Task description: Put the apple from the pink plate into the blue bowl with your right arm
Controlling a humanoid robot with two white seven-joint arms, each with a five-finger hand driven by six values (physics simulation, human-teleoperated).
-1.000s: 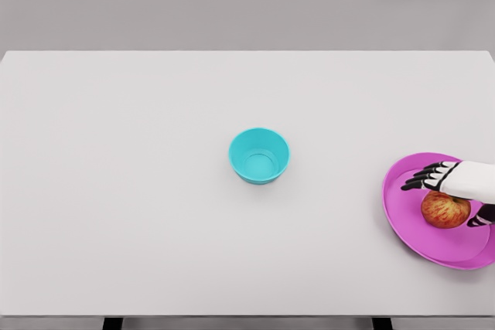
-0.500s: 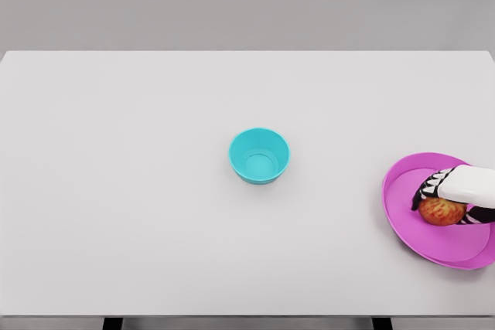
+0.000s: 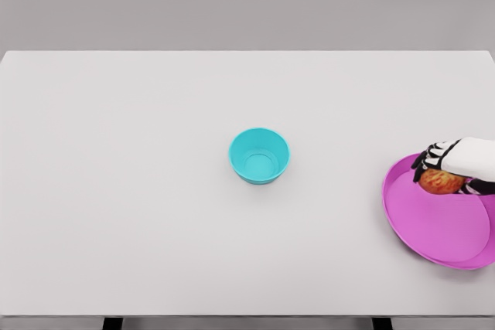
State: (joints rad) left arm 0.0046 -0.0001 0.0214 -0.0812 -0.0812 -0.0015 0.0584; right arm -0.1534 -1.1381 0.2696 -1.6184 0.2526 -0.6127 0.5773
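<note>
We see no writing anywhere. Our right hand grips the apple over the pink plate's far rim, hiding its top; the blue bowl sits mid-tabletop, well apart.

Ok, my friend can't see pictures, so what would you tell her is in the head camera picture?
The robot's right hand is closed around a red apple, holding it over the back edge of a pink plate at the right of a white table. A blue bowl, holding nothing, sits near the middle of the table.
</note>
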